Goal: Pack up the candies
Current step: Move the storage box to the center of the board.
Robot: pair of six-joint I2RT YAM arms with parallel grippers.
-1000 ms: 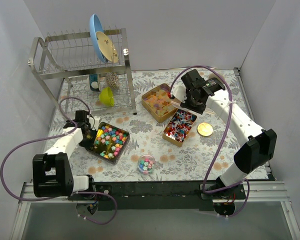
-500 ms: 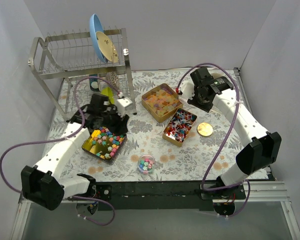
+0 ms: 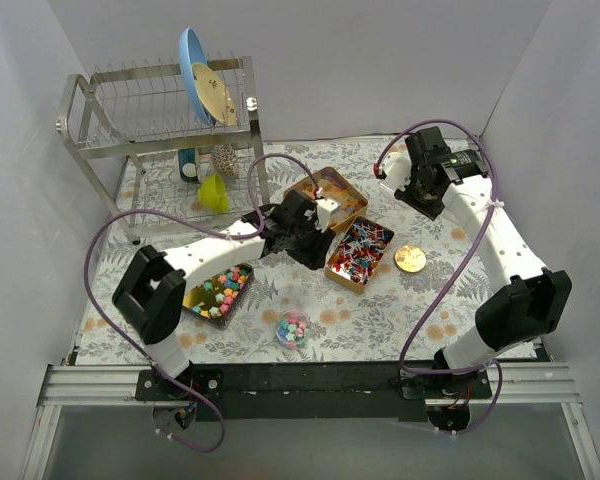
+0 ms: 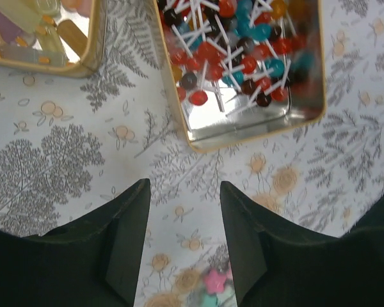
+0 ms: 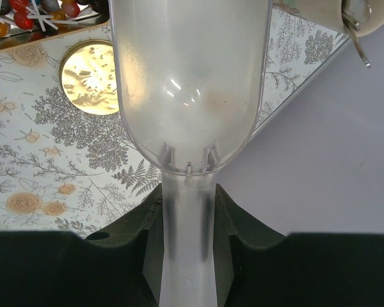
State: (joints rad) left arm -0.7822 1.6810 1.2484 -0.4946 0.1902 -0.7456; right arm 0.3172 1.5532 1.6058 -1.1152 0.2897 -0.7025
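Note:
Pastel star candies [image 3: 220, 288] fill a gold tin at the left. Orange-yellow wrapped pieces [image 3: 332, 190] lie in a tin behind my left arm, also in the left wrist view [image 4: 32, 25]. Red-white-blue candies on sticks [image 3: 360, 248] fill a third tin, also in the left wrist view [image 4: 240, 57]. A small clear cup [image 3: 293, 327] holds several pastel candies. My left gripper [image 3: 308, 238] hangs open and empty over bare cloth [image 4: 184, 188] just short of the red-blue tin. My right gripper [image 3: 420, 188] is shut on the handle of an empty clear scoop [image 5: 189, 83], raised at the far right [image 5: 187, 198].
A round gold lid [image 3: 410, 258] lies right of the red-blue tin, also in the right wrist view [image 5: 89, 77]. A metal dish rack [image 3: 160, 130] with a blue plate [image 3: 193, 62] and a green cup [image 3: 213, 192] stands at the back left. Grey walls enclose the table.
My left arm has swung from the pastel tin on the left to the centre, over the cloth near the red-blue tin. My right arm has drawn back to the far right with the scoop.

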